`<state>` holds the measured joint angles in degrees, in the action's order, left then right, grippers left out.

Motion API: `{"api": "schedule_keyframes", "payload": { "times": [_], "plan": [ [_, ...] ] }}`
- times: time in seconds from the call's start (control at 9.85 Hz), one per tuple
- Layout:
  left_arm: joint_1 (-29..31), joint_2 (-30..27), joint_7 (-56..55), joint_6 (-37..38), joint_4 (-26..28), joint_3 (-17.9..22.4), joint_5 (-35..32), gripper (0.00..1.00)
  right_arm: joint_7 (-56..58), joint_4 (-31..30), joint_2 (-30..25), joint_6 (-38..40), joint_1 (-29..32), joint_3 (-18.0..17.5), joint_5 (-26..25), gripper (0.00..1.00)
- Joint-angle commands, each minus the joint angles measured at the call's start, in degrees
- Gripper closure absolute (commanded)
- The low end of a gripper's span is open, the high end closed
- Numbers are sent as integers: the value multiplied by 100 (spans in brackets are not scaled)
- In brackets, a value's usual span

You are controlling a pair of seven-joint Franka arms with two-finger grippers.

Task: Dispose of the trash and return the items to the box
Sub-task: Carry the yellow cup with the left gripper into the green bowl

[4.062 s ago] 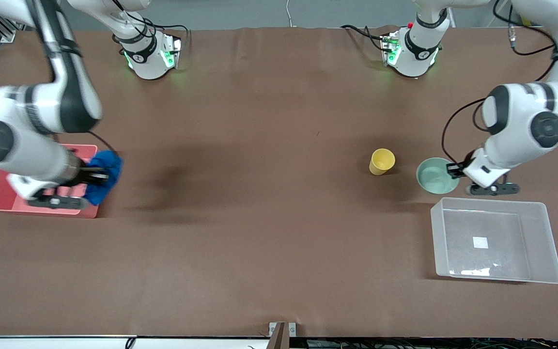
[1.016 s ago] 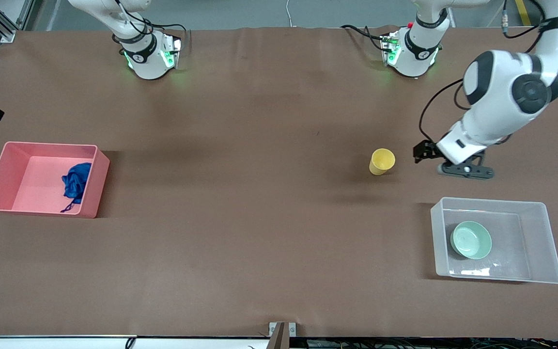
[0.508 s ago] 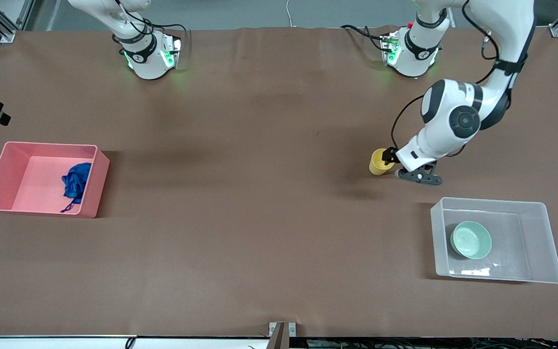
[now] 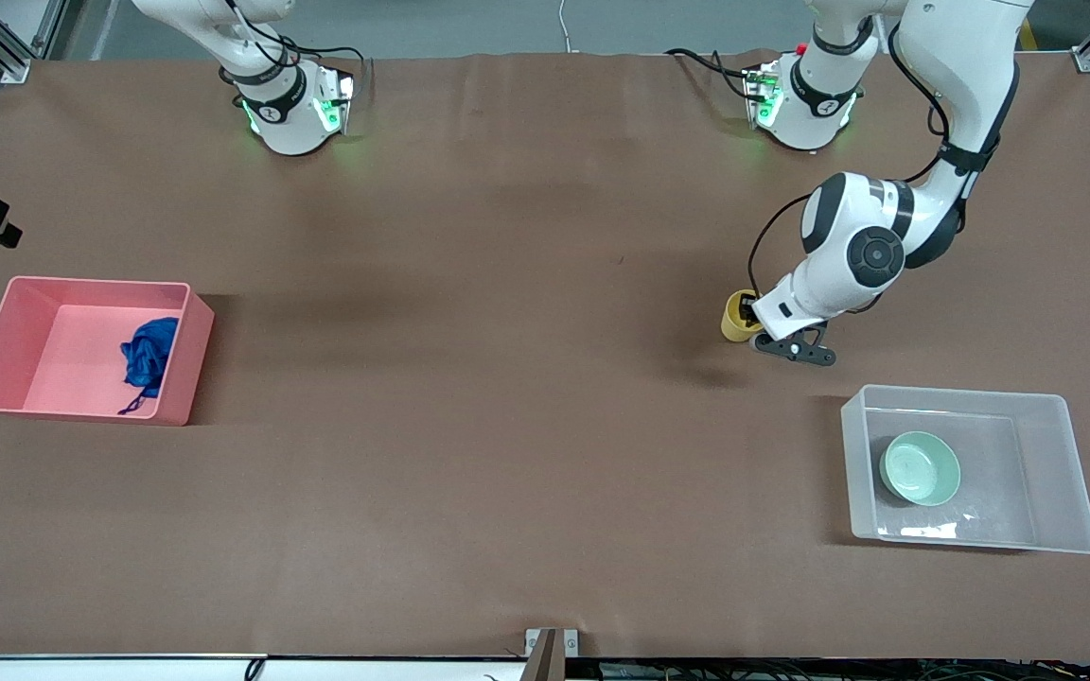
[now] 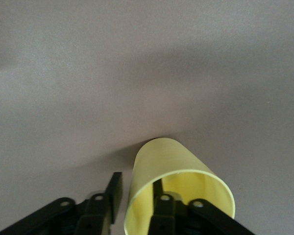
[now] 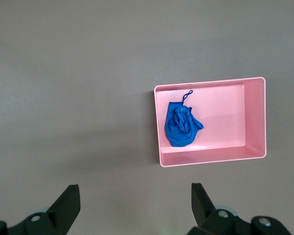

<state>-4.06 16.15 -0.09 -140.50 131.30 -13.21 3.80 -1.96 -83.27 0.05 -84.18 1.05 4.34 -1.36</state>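
Trash (image 4: 148, 355), a blue wad with a trailing string, lies in the pink bin (image 4: 6, 322) at the right arm's end of the table, so that half of the job looks done. The right gripper (image 6: 134, 208) hangs high above that end, fingers (image 6: 68, 203) spread wide and holding nothing; it shows in its own wrist view and at the left edge of the front view, and the arm waits.

Toward the middle, the brown table (image 4: 507, 331) carries nothing between the two bins.

At the left arm's end, the step in hand appears to be picking up the yellow cup (image 4: 739, 317), which stands upright on the table, farther from the front camera than the clear box (image 4: 1061, 473). The left gripper (image 4: 751, 320) is down at the cup's rim, and its wrist view shows one finger (image 5: 164, 213) inside the cup and the other just outside the wall, jaws apart and straddling it, with no squeeze on the wall visible. The mint-green bowl (image 4: 920, 467) already sits in the box.

The next move, by this reading, calls for pinching the cup's thin wall firmly, lifting it straight, carrying it over the box and setting it down beside the bowl.
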Motion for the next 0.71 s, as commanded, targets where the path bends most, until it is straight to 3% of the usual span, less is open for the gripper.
{"api": "schedule_keyframes", "payload": {
  "times": [0.0,0.2,0.3,0.61],
  "plan": [
    [19,-85,-18,-83,159,-15,-125,100,3,-58,-49,-72,0,-3,-14,0],
    [45,-409,70,319,-33,-6,-125,100,3,-67,-49,-90,0,-3,-13,0],
    [80,-446,192,539,-461,99,-116,100,3,-67,-49,-90,-8,-3,-13,0],
    [89,158,413,1234,-2331,870,-116,100,3,-67,-49,-90,-8,-3,-13,0]
  ]
}}
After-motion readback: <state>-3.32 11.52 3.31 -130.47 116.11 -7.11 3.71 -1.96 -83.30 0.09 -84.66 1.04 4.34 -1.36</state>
